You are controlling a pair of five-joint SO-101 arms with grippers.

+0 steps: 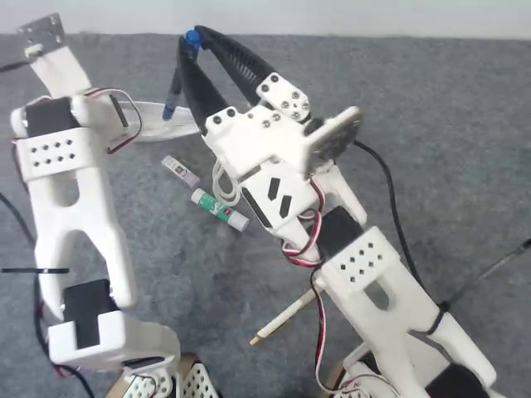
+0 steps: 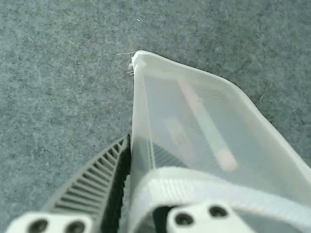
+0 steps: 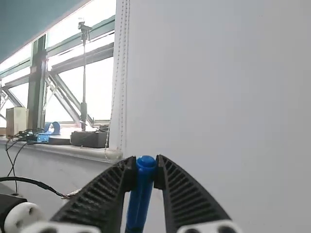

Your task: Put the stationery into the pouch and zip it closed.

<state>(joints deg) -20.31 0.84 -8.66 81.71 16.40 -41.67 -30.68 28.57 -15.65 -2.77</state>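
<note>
My right jaws are squeezing the blue pen [image 1: 192, 38] up at 12 o'clock, my left jaws are pinching the pouch [image 2: 160, 73] at 10 o'clock, and the glue stick [image 1: 220, 209] and pencil [image 1: 286, 319] are lying on the table [image 1: 465, 124], not packed yet.

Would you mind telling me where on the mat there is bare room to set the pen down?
Bare mat lies beyond the black cable, at the far right, and in front of the glue stick, between the two arms down to the wooden stick. It is crowded by the pouch, where the eraser and glue stick lie.
</note>
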